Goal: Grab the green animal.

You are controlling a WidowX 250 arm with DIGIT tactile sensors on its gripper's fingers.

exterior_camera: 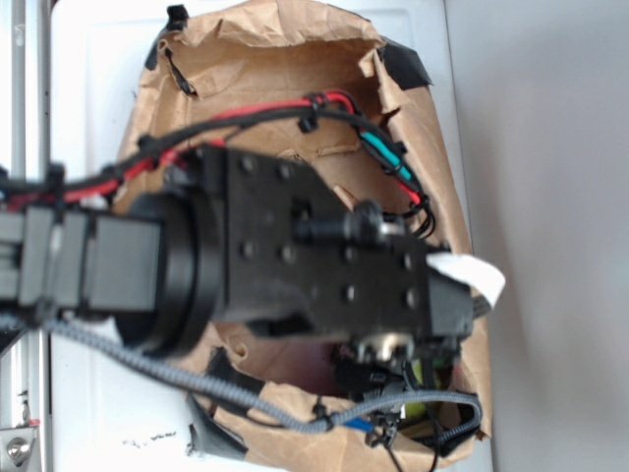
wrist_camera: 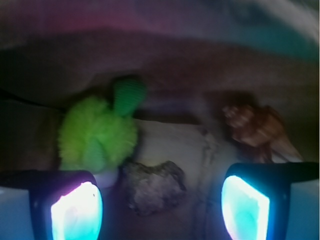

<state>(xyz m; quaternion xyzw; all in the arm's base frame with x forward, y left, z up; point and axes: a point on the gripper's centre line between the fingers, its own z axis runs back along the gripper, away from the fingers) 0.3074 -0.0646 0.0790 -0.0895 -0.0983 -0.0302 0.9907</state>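
In the wrist view the green animal (wrist_camera: 97, 135), a fuzzy lime rounded toy, lies up and left of centre, just above my left fingertip. My gripper (wrist_camera: 160, 207) is open, its two glowing pads (wrist_camera: 77, 212) wide apart with nothing held between them. The toy sits beside the left pad, not between the jaws. In the exterior view the arm covers most of the box and only a sliver of lime green (exterior_camera: 421, 379) shows beneath the wrist.
A brown-grey rock (wrist_camera: 152, 186) lies between the pads, slightly left of midway. A darker green rounded piece (wrist_camera: 129, 95) stands behind the toy. An orange-brown seashell (wrist_camera: 255, 125) lies at the right. Brown paper walls (exterior_camera: 265, 49) ring the box.
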